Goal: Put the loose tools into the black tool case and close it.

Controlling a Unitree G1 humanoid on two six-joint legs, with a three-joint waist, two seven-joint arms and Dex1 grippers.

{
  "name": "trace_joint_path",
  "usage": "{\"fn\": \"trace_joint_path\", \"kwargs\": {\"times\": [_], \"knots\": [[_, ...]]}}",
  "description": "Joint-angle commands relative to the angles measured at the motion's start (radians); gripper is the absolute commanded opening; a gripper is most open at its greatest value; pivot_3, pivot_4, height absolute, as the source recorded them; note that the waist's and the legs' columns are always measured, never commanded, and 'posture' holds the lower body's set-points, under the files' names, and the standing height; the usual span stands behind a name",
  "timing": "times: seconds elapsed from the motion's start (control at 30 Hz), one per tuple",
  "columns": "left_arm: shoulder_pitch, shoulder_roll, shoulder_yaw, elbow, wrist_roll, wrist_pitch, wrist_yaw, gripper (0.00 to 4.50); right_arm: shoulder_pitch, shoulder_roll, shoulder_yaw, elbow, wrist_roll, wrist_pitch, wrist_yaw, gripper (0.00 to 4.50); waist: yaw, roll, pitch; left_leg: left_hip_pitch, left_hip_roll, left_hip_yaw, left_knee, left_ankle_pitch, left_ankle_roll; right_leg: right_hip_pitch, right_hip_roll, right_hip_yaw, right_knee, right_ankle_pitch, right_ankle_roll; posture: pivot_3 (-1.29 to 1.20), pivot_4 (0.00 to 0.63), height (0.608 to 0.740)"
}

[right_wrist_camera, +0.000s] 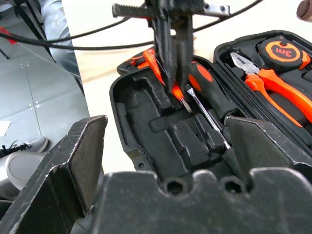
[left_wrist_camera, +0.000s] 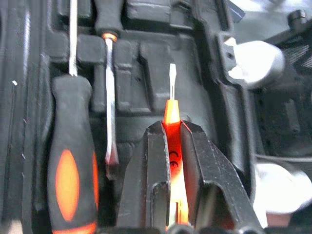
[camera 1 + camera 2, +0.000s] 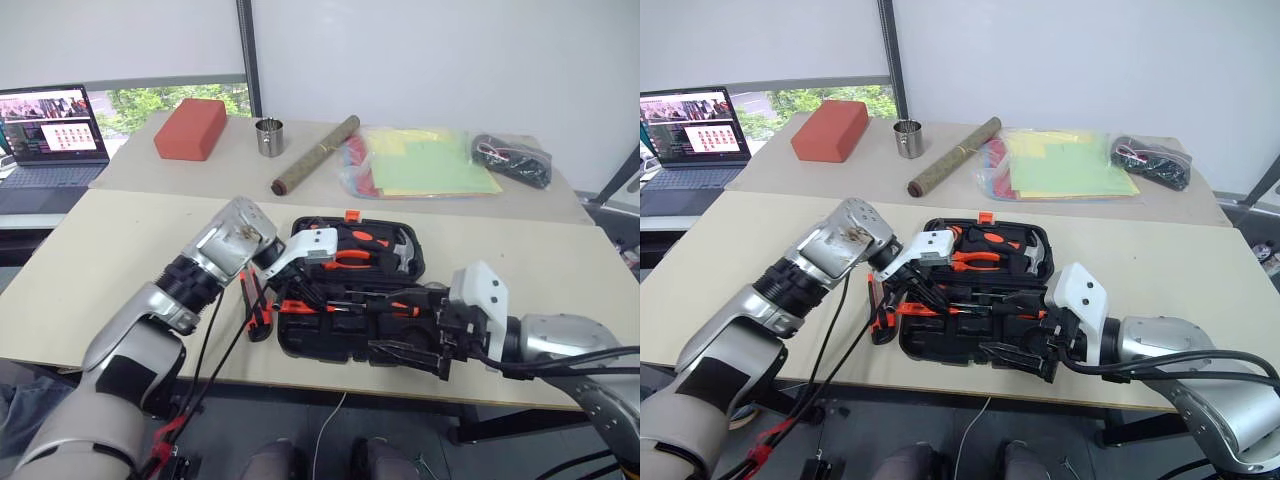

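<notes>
The black tool case (image 3: 300,345) lies open on the near table. My left gripper (image 2: 170,127) hangs over its near half, shut on the small orange tester pen (image 2: 171,114), whose tip points down into a moulded slot. Two screwdrivers lie in the slots beside it, one with its orange-and-black handle (image 2: 68,165) close to the fingers, the other (image 2: 111,97) shaft first. The black-and-orange utility knife (image 3: 260,305) lies on the table against the case's left edge. My right gripper (image 1: 170,146) stands open at the case's front right corner with nothing between its fingers.
Orange pliers (image 3: 350,258), a hammer (image 3: 405,250) and a tape measure (image 1: 282,51) sit in the case's far half. The back table holds a red block (image 3: 190,128), a metal cup (image 3: 269,137), a brown roll (image 3: 315,155) and bagged papers (image 3: 420,165); a laptop (image 3: 50,130) sits on a separate desk to the left.
</notes>
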Motion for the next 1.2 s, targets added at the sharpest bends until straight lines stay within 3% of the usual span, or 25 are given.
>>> {"fn": "trace_joint_path", "kwargs": {"times": [0.03,0.5,0.8,1.0,1.1,1.2], "knots": [[-0.046,-0.042,0.011,0.014,0.003,0.049,0.009,0.08,-0.016,0.009,-0.015,-0.008,0.005,-0.021,-0.006,4.5,-0.001,0.0,0.0,0.0,0.0,0.0,0.0,0.0,0.0,0.0,0.0,0.0,0.0,0.0,0.0,0.0,0.15,0.736],[0.002,-0.056,-0.02,0.043,0.071,-0.014,0.029,0.08,-0.003,0.018,-0.017,-0.017,-0.001,-0.021,-0.021,4.5,-0.006,0.0,0.0,0.0,0.0,0.0,0.0,0.0,0.0,-0.001,0.0,0.001,0.001,0.001,-0.001,0.0,0.15,0.736],[-0.002,-0.07,0.169,-0.011,-0.078,-0.006,0.016,3.31,0.004,0.019,-0.021,-0.018,0.012,-0.016,-0.026,4.5,-0.003,0.0,0.0,-0.001,0.0,0.0,0.001,0.0,0.0,-0.001,-0.001,0.0,0.001,0.001,-0.001,0.0,0.15,0.736],[0.091,0.01,0.292,-0.088,-0.164,-0.044,0.002,3.31,0.017,0.016,-0.029,-0.026,0.022,-0.012,-0.027,4.5,-0.007,0.001,0.0,0.0,0.0,0.0,0.001,0.0,0.0,-0.001,0.0,0.0,0.001,0.001,-0.001,0.0,0.15,0.736],[0.149,0.064,0.305,-0.082,-0.141,-0.086,0.021,2.6,0.019,0.011,-0.037,-0.026,0.028,-0.011,-0.027,4.5,-0.012,0.001,0.0,0.002,0.0,0.0,0.001,0.0,-0.001,0.001,0.0,0.001,0.001,0.001,-0.001,0.0,0.15,0.736],[0.201,0.122,0.289,-0.107,-0.121,-0.158,-0.004,1.47,0.02,0.006,-0.045,-0.025,0.032,-0.009,-0.025,4.5,-0.016,0.001,0.0,0.002,0.0,0.0,0.001,0.0,-0.001,0.001,0.0,0.0,0.001,0.001,-0.001,0.0,0.15,0.736]]}}
